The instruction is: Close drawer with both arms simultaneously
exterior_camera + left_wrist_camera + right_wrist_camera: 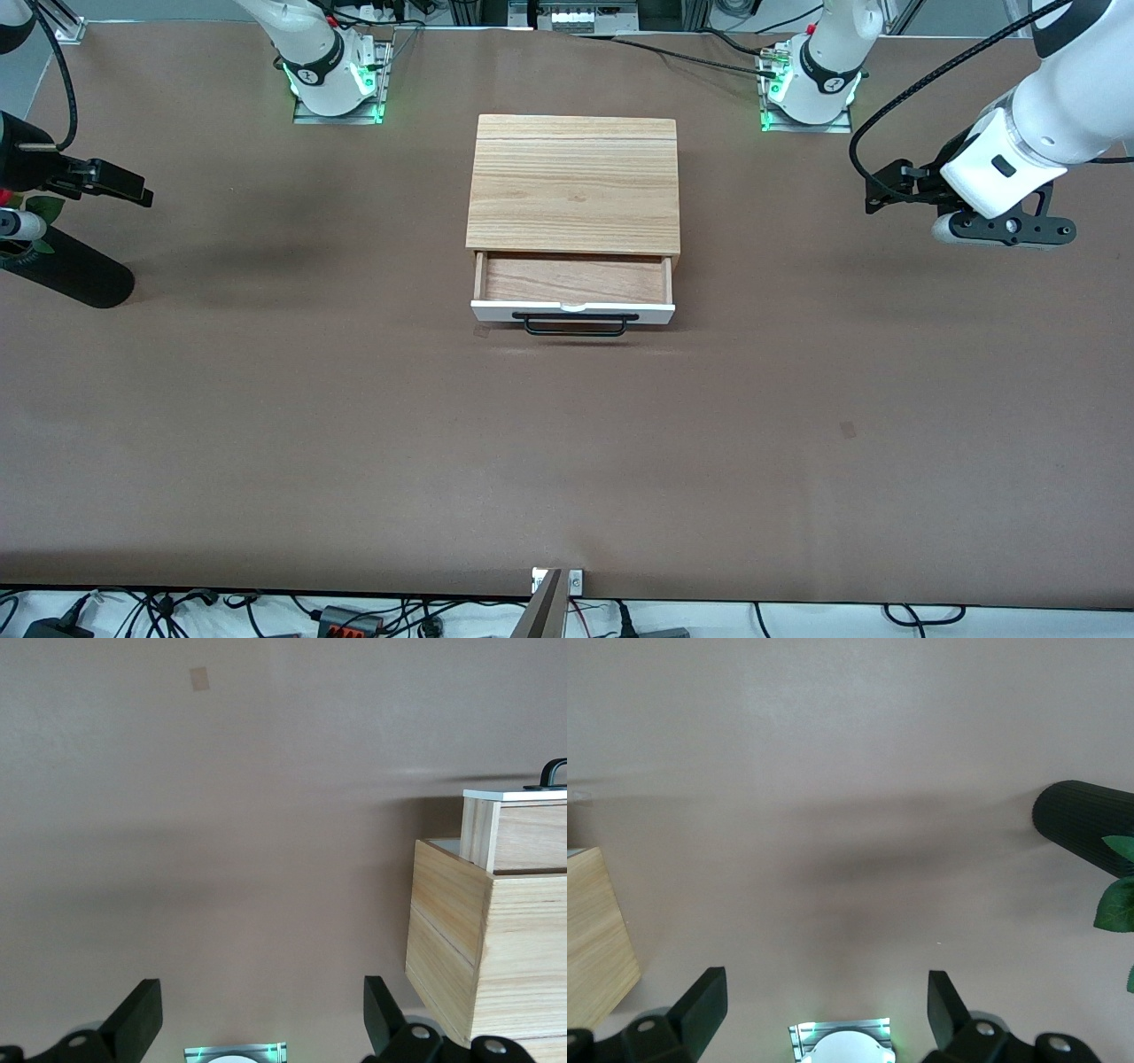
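Light-wood cabinet (573, 182) mid-surface, between the two arm bases; drawer (572, 282) pulled out toward the front camera, white front panel and black bar handle (576, 325) facing that camera, wood interior bare. Task judged barely begun: drawer wide open, nothing touching it, all of the pushing left to do. Left gripper (257, 1019) up in the air over the surface toward the left arm's end, well apart from the cabinet, fingers spread wide, holding nothing; left wrist view catching the cabinet's side wall and the protruding drawer side with a bit of handle. Right gripper (824, 1014) over the surface toward the right arm's end, also well apart, fingers likewise spread wide and empty; right wrist view showing only a corner of the cabinet, plus a dark cylinder (1085, 824) with green leaves (1116, 895) beside it. Next step judged: bring both grippers round in front of the white panel, one toward each end, then push together and evenly, else likely skew and jam. Brown matte surface (354, 443), small tape marks, soft arm shadows. Green-lit bases along one edge, cables and power strips at the edge nearest the front camera.
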Available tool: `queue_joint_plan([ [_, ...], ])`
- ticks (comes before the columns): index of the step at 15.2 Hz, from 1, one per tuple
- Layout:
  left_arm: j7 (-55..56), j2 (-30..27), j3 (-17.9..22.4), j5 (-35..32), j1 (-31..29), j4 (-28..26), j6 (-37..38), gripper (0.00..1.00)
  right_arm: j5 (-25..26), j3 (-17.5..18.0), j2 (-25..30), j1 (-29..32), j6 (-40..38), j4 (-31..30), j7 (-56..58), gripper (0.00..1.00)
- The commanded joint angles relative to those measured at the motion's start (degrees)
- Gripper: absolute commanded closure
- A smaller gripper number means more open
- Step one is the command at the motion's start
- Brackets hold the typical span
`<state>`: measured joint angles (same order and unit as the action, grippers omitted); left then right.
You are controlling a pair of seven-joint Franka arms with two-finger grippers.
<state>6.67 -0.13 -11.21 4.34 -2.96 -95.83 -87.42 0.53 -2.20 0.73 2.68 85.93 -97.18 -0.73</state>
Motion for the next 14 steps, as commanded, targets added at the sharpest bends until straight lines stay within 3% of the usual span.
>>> queue_joint_plan([
  [1,-1.6,-0.2,-0.2,0.5,-0.3,0.2,0.3,0.0,-0.1,0.3,0.3,-0.1,-0.4,0.9,-0.9,0.0],
  [7,-1.7,1.0,-0.2,0.5,-0.2,0.4,0.4,0.0,-0.1,0.3,0.3,-0.2,-0.5,0.9,-0.9,0.0],
  [14,-0.7,8.3,-0.3,0.7,3.4,4.7,0.1,0.0,0.3,0.3,-0.9,-2.2,-1.6,3.4,-0.9,0.0],
])
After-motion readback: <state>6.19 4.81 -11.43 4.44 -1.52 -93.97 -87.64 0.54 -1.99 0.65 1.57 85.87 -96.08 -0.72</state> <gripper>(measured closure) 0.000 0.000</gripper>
